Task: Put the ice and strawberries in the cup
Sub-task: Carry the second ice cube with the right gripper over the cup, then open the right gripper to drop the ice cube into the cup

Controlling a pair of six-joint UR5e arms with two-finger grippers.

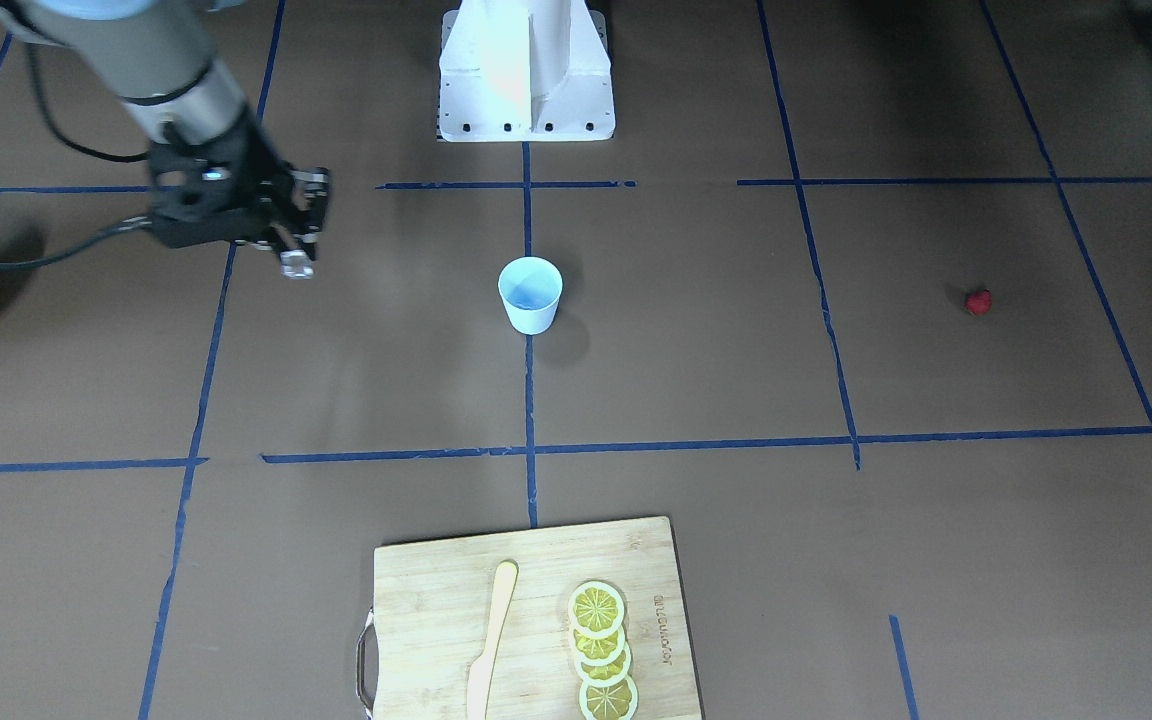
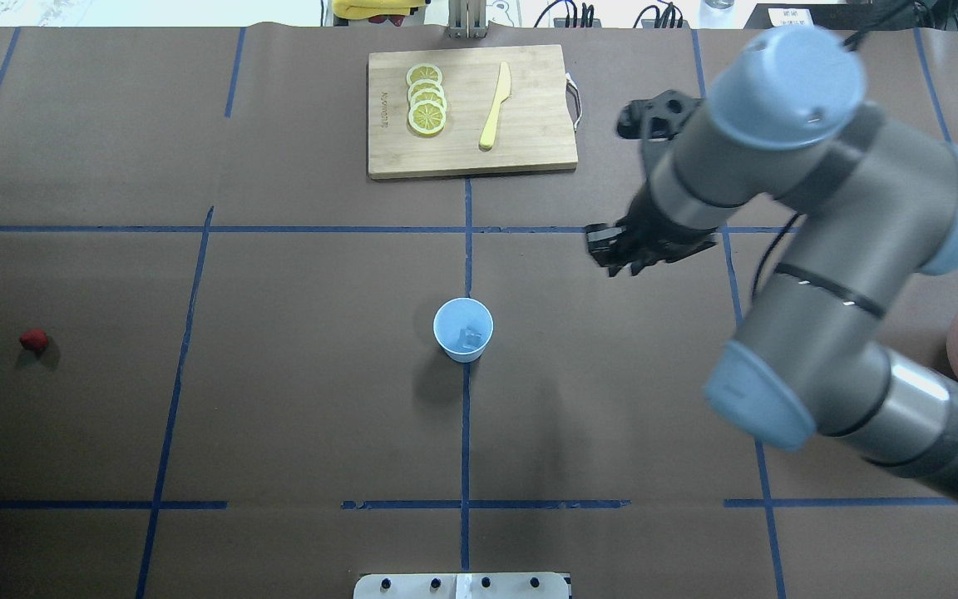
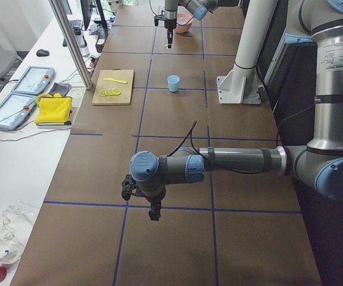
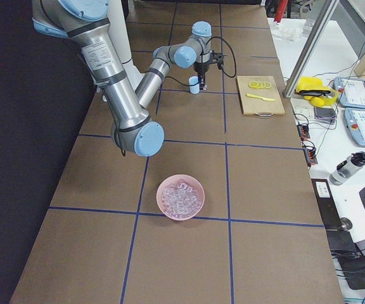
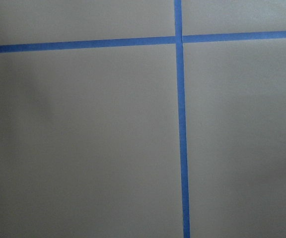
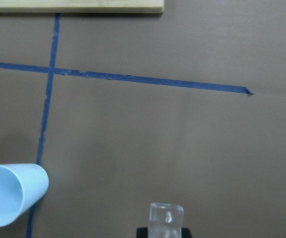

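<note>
The light blue cup [image 1: 530,293] stands upright at the table's middle; the overhead view [image 2: 463,329] shows one ice cube [image 2: 471,337] inside it. My right gripper [image 1: 294,254] is shut on a clear ice cube [image 1: 297,266] and holds it above the table, to the cup's right in the overhead view [image 2: 609,252] and clear of it. The right wrist view shows the held cube [image 6: 166,218] and the cup [image 6: 9,193] at lower left. The red strawberry [image 1: 978,301] lies alone far off on the left side [image 2: 33,339]. My left gripper [image 3: 154,212] shows only in the exterior left view; I cannot tell if it is open.
A pink bowl [image 2: 957,329] of ice cubes [image 4: 180,198] sits at the table's right edge. A wooden cutting board [image 2: 529,154] at the far side carries lemon slices [image 2: 427,98] and a yellow knife [image 2: 496,104]. Blue tape lines cross the brown table.
</note>
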